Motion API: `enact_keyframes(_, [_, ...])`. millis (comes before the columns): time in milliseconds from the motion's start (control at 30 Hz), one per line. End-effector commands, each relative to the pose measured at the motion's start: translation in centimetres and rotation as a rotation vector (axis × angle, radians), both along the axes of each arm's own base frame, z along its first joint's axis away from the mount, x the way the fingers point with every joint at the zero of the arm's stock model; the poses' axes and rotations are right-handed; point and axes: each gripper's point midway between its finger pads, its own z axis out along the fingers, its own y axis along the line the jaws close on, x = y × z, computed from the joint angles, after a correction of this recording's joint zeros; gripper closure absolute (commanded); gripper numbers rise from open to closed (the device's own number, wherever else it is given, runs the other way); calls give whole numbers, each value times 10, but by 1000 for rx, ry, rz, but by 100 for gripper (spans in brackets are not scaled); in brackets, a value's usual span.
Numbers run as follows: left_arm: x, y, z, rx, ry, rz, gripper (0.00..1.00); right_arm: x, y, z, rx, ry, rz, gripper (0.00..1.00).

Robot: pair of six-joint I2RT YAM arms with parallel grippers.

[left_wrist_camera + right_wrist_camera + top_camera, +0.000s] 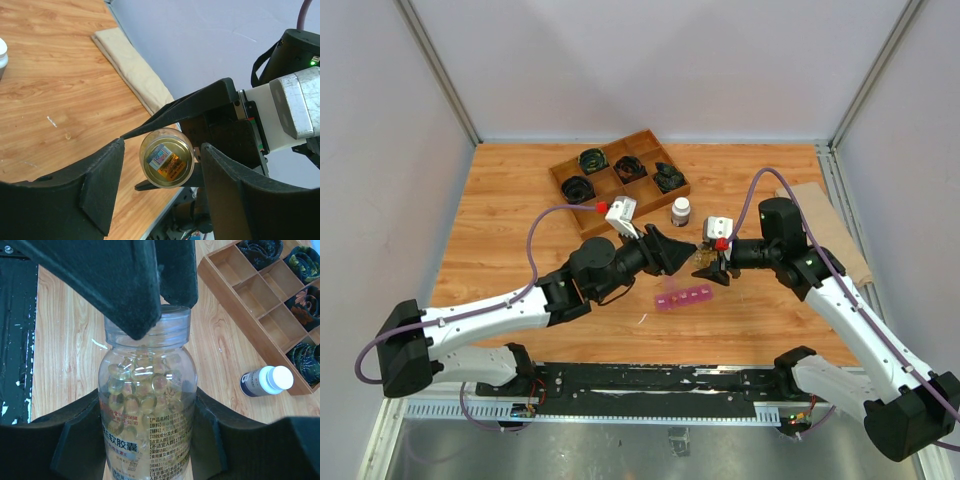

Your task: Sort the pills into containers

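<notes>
Right gripper [146,405] clamping jar [150,450] of pills [135,385], left gripper [161,147] open at its mouth, containers [684,297] nearby

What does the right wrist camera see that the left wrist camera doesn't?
Only the right wrist view shows the pills inside the jar, plus the tray. Only the left wrist view shows the cloth and the jar's round end. Both show the jar gripped by the right end effector, the left end effector open around it, and the table.
</notes>
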Motion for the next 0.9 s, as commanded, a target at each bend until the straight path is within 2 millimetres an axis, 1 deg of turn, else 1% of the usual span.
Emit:
enact_keyframes(0, [0,-6,9,6,-20,-5,38,-1,3,1,5,-20,19,99])
enact_keyframes(200, [-2,-9,7,18,-16,-21,45,-1,3,1,5,-21,20,99])
enact_keyframes(367, [-6,-12,5,30,-22,-54,58,-2,4,2,7,-19,19,99])
enact_keyframes(500, [-16,-17,4,36,-51,-119,66,-5,5,5,21,-3,29,99])
enact_keyframes(667, [-34,-15,10,26,-193,-221,70,-13,9,11,59,31,65,99])
enact_keyframes(767, [-41,-8,9,31,-297,-287,72,-17,10,13,77,48,83,99])
enact_keyframes(867, [-50,-4,7,38,-421,-396,73,-21,12,16,93,57,106,100])
